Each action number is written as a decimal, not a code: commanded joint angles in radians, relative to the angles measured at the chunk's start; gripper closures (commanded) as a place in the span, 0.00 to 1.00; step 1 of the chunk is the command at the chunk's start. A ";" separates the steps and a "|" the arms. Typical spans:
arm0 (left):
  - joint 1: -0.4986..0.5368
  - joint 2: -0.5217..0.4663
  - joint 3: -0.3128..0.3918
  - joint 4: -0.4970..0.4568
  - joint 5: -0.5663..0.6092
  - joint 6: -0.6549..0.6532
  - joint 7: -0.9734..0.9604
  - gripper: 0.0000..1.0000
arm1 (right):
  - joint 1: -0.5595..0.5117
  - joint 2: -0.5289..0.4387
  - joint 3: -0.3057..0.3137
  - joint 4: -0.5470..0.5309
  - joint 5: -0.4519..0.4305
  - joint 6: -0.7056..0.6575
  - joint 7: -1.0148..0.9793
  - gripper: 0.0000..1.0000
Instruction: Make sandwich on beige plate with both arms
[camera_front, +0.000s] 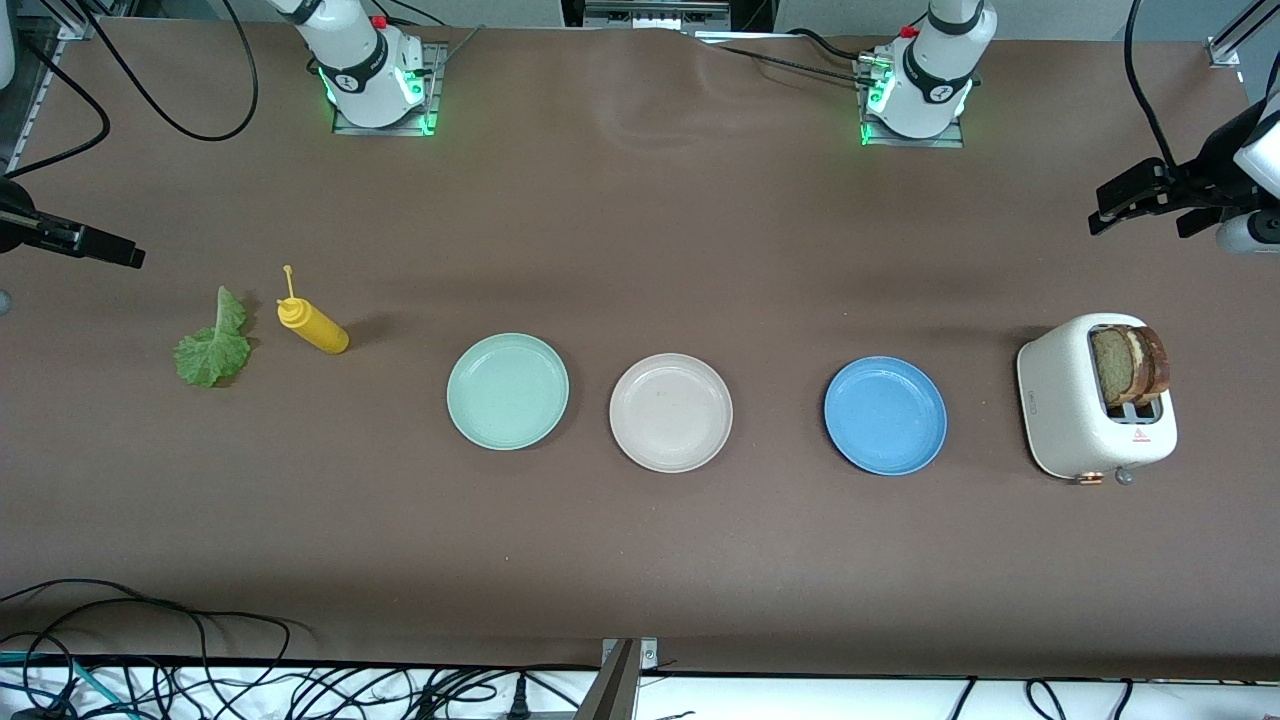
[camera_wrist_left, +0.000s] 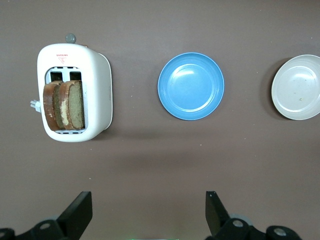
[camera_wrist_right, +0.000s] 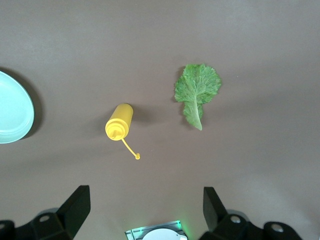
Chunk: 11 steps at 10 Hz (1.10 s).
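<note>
Left gripper (camera_wrist_left: 145, 215) and right gripper (camera_wrist_right: 142, 212) are hanging spread; we are judging the lettuce (camera_wrist_right: 196, 92) limp, best pinched at its stem.

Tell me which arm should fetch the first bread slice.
Left. Its open gripper hovers at the toaster end, where both bread slices stand in the slots. The right gripper hangs over the lettuce and mustard bottle.

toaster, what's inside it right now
Two brown bread slices stand upright in the white toaster, side by side, their upper parts sticking out. Their lower parts are hidden in the slots, so whether anything else is down there cannot be seen.
</note>
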<state>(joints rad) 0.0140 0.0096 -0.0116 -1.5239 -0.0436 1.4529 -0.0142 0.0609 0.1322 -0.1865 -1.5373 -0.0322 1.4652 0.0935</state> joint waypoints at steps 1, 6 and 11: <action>0.011 -0.022 -0.005 -0.024 -0.013 0.012 0.003 0.00 | -0.009 -0.013 0.002 0.000 0.020 0.000 -0.018 0.00; 0.011 -0.022 -0.005 -0.025 -0.013 0.012 0.003 0.00 | -0.009 -0.011 0.002 0.000 0.020 0.000 -0.018 0.00; 0.055 0.003 -0.004 -0.015 -0.013 0.014 0.005 0.00 | -0.009 -0.013 0.002 0.000 0.021 0.000 -0.018 0.00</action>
<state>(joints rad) 0.0441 0.0118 -0.0102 -1.5257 -0.0436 1.4529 -0.0142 0.0609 0.1322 -0.1865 -1.5373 -0.0319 1.4652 0.0934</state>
